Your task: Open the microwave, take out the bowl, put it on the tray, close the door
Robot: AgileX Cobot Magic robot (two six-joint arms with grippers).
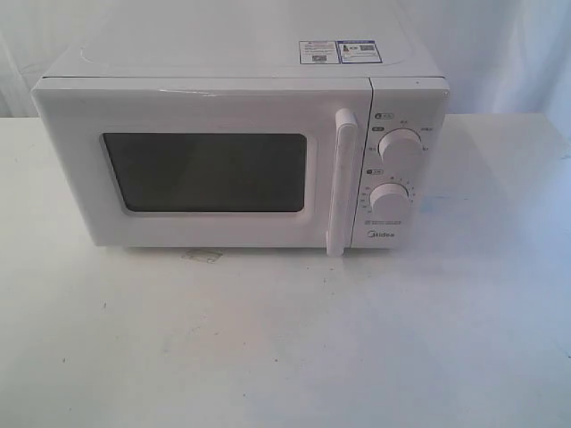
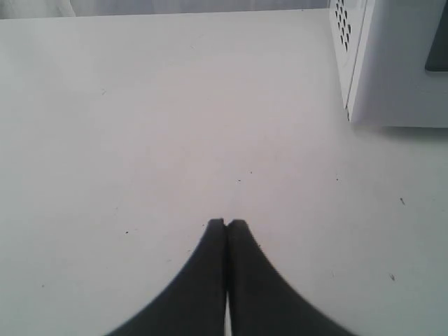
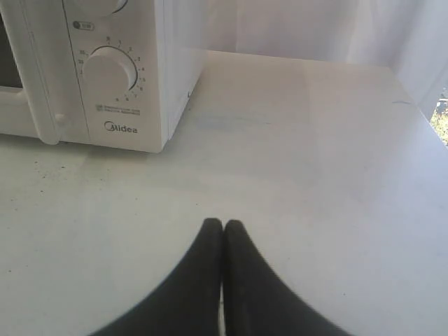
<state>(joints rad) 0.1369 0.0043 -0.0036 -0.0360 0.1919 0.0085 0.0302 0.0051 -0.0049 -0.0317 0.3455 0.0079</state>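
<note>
Sitting on the white table (image 1: 285,348), the microwave (image 1: 241,62) faces the exterior camera with its door (image 1: 205,111) shut flush. The dark window (image 1: 205,172) fills the door's middle, and the tall handle (image 1: 343,183) stands upright along its right edge. 2 round dials (image 1: 399,145) sit one above the other on the panel beside the handle, and small stickers (image 1: 339,51) lie on top. My left gripper (image 2: 226,225) hovers over the table off the microwave's vented side, fingertips (image 2: 215,234) pressed together around nothing. My right gripper (image 3: 222,224) is likewise clenched and holds nothing, near the corner with the lower dial (image 3: 110,73) and the Midea mark (image 3: 120,128).
</note>
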